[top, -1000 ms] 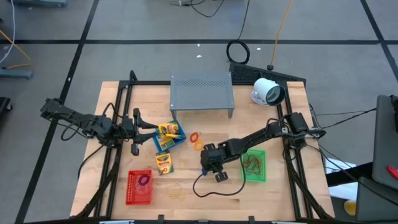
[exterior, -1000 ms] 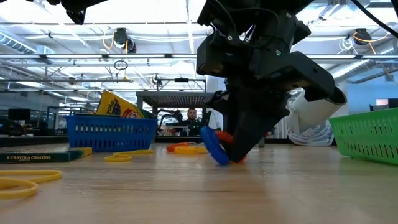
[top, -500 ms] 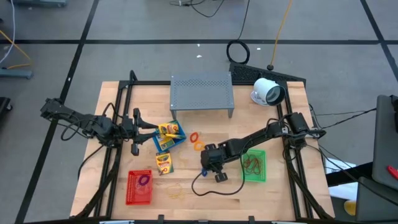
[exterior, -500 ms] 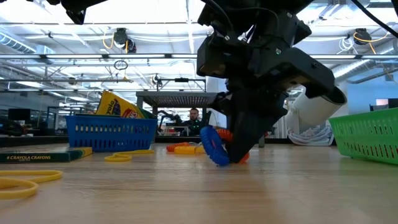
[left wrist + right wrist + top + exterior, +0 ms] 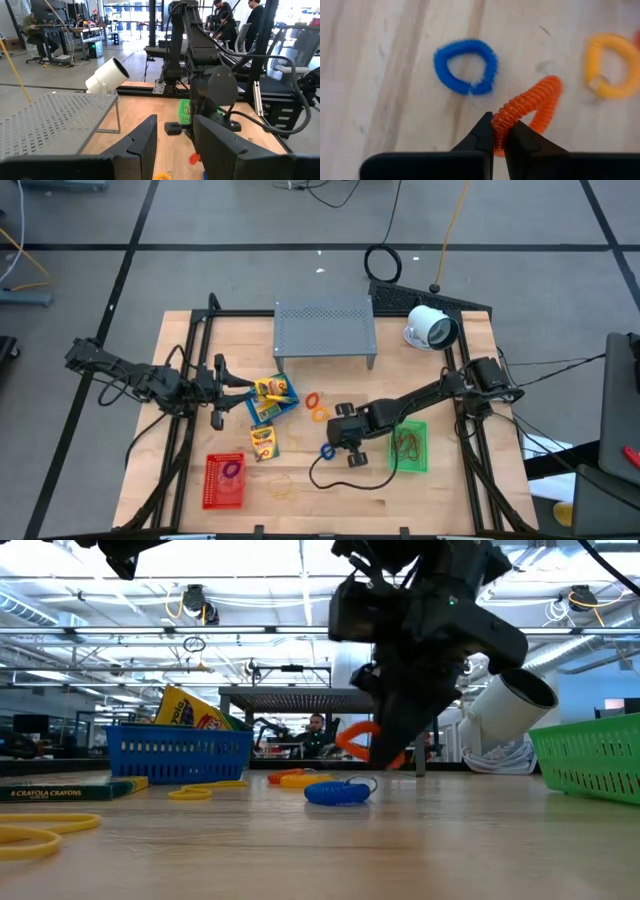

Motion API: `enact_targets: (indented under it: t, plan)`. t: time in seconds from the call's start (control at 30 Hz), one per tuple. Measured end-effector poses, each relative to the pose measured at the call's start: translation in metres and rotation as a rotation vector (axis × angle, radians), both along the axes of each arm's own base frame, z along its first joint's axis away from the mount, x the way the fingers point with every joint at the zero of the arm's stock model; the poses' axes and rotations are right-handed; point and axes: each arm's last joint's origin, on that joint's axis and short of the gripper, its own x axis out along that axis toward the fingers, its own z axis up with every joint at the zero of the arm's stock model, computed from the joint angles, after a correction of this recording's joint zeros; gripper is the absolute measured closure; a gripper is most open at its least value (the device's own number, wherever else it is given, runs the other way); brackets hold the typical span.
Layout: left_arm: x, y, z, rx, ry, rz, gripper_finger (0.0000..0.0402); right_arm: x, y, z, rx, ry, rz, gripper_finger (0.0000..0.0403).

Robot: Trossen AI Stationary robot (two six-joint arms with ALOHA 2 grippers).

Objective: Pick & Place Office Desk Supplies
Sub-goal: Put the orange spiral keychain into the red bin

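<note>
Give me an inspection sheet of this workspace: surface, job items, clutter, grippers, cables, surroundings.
Surface: wooden table, with a dark frame along its sides.
Job's things: orange coil loop pinched and lifted; blue coil loop lying flat; blue basket with a crayon pack; another crayon pack flat; red basket; green basket.
Clutter: grey perforated stand; white round device.
Grippers: right gripper shut on the orange coil loop, above mid-table; left gripper waits beside the blue basket, fingers apart, holding nothing.
Cables: black cable looped above the table.
Surroundings: people at desks beyond the table.
</note>
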Motion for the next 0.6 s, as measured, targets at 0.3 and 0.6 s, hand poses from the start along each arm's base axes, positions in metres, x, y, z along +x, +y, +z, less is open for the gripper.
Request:
enact_targets:
  t: [0.3, 0.6]
  plan:
    - [0.0, 0.0, 0.0, 0.0, 0.0, 0.0, 0.0266, -0.003, -0.004, 0.023, -0.055, -0.095, -0.079, 0.0393]
    - [0.0, 0.0, -0.002, 0.01, 0.017, 0.0, 0.0266, 0.012, -0.001, 0.035, -0.027, -0.288, -0.094, 0.0393]
